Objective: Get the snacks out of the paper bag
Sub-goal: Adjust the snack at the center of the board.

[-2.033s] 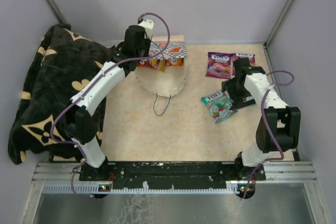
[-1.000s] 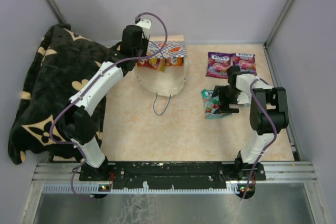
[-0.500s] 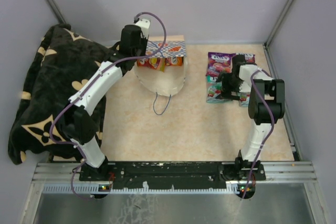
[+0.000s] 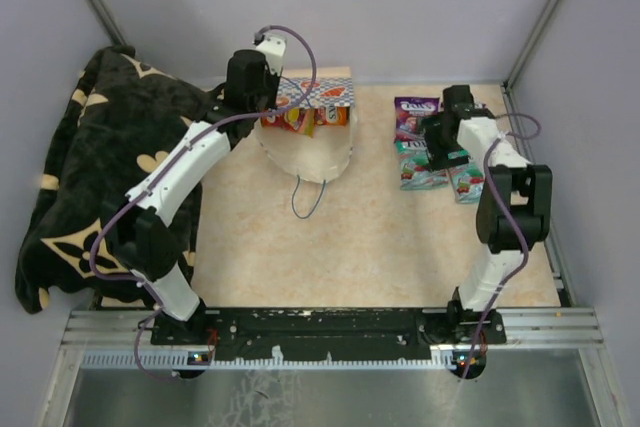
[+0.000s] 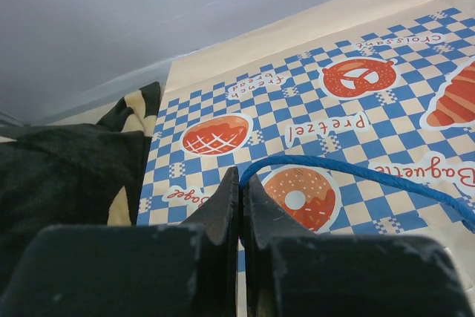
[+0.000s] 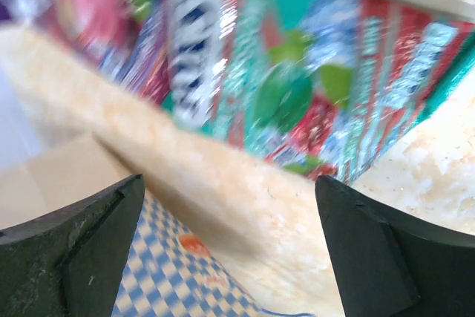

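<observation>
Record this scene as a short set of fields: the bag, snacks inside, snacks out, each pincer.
Paper bag: lying on the table, left of centre.
Snacks in bag: orange and yellow packets showing inside.
Snacks out: four packets, right of the bag.
Left pincer: shut, tips at the blue string handle.
Right pincer: open, empty, facing the teal packet.

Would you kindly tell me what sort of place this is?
Probably a robot test booth: two arms bolted to a metal rail, bare grey walls, and a table staged with a paper bag and snacks.
</observation>
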